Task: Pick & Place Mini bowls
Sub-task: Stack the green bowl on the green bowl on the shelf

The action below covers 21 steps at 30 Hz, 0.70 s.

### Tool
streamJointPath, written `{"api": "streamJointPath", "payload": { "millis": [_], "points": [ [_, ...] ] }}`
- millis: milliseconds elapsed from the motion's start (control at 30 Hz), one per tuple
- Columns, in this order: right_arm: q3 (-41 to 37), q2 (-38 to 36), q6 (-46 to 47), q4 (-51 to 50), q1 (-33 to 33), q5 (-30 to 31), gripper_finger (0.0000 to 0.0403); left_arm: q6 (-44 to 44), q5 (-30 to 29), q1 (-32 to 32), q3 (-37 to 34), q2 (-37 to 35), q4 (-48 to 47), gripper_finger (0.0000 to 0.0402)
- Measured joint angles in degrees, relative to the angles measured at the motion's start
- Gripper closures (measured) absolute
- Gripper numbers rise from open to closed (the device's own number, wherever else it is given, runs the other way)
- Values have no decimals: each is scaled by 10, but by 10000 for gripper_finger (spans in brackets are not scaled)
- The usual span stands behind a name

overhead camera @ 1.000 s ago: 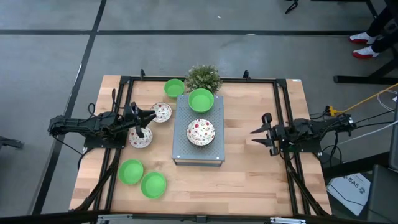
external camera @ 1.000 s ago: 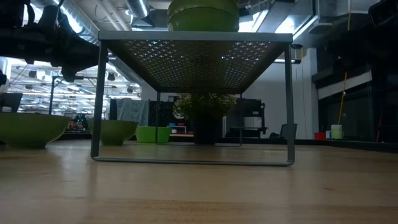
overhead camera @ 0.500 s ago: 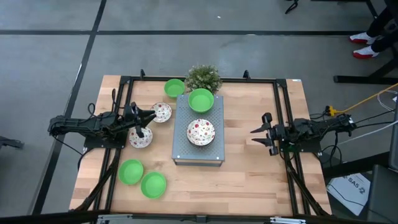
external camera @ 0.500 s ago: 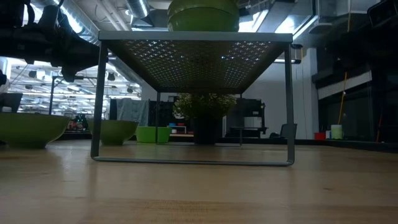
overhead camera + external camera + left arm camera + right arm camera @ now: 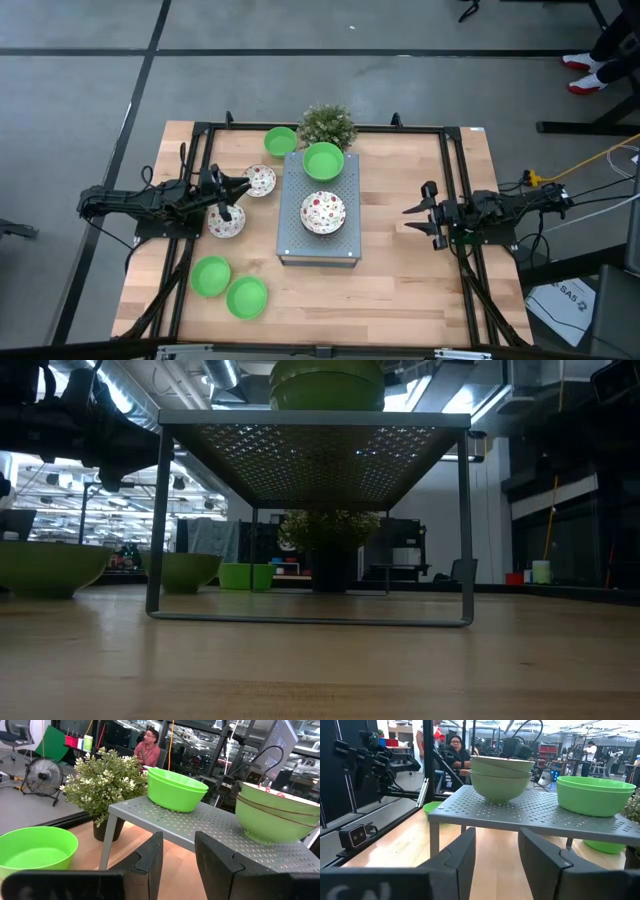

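The grey perforated rack [image 5: 319,214] stood between both grippers, carrying a green bowl [image 5: 323,160] and a speckled bowl [image 5: 323,212]. The left gripper [image 5: 236,192] hovered, fingers spread and empty, between two speckled bowls [image 5: 260,180] [image 5: 226,221]. The right gripper [image 5: 415,218], fingers apart and empty, waited well clear of the rack.

Risk, as judged: with bowls crowding both fingers, a descent could knock one aside.

The left wrist view showed the speckled bowl as a nested stack [image 5: 278,817]; the high view did not.
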Motion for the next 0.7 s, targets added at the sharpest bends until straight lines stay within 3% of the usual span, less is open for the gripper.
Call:
{"api": "streamJointPath", "payload": {
  "millis": [533, 700],
  "points": [
    [0, 0, 0, 0, 0, 0, 256, -1, 0, 0, 0, 0, 0, 295],
    [0, 0, 0, 0, 0, 0, 256, -70, -5, 0, 0, 0, 7, 295]
  ]
}}
